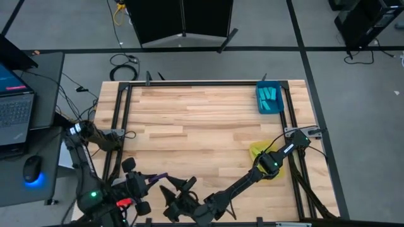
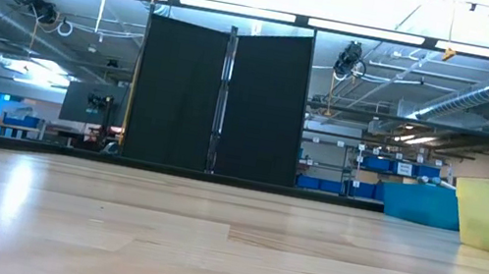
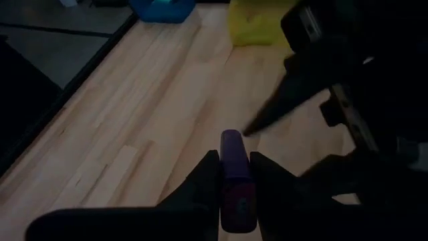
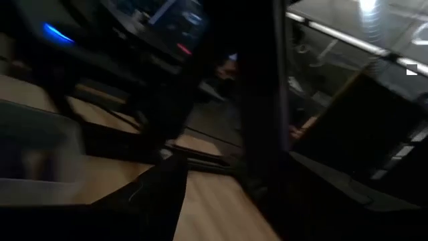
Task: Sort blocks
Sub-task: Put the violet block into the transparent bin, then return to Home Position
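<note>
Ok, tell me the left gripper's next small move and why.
Probably carry the purple block away from the right gripper before placing it. The left gripper is shut on the block at the table's near edge, the right gripper sits close beside it, and the blue tray holds only cyan blocks.

Workshop room around my wooden table (image 1: 189,120)

From above I see grey floor (image 1: 353,94), a dark folding screen (image 2: 219,98) beyond the far edge, and a laptop (image 1: 14,104) with a blue-lit mouse (image 1: 31,170) on a side desk. Level view: ceiling light strips (image 2: 246,10), ducts, shelves of blue bins (image 2: 389,166).
</note>
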